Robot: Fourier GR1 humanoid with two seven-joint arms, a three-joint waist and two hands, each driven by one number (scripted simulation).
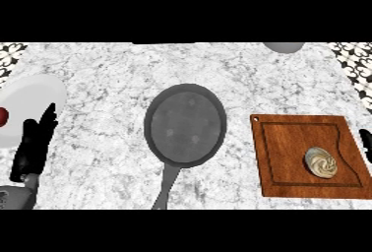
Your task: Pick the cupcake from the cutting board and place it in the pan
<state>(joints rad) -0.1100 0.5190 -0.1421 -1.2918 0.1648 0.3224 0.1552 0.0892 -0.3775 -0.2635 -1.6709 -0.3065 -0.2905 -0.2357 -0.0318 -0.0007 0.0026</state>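
Our right hand (365, 143) shows only as a black sliver at the right edge of the view, just beside the right side of the brown wooden cutting board (287, 152); we cannot tell from this how its fingers stand. Our left hand (35, 145) rests at the left edge of the counter, black fingers straight and pointing up, holding nothing, its tips lying against the rim of a white round plate (29, 103).

We see the small round cupcake (322, 162), pale and swirled with tan and grey on top, sitting on the cutting board inside the routed groove, toward the board's right and lower part. It lies near our right hand, a little left of and below it, not touching it, and well apart from our left hand across the counter.

Between the two hands stands the dark grey round frying pan (184, 125), its handle running down toward the lower edge of the view. We see nothing lying inside it. It sits just left of the cutting board, apart from it, on the white and grey marbled counter (102, 74). A dark red object (3, 115) shows on the plate at the left edge.
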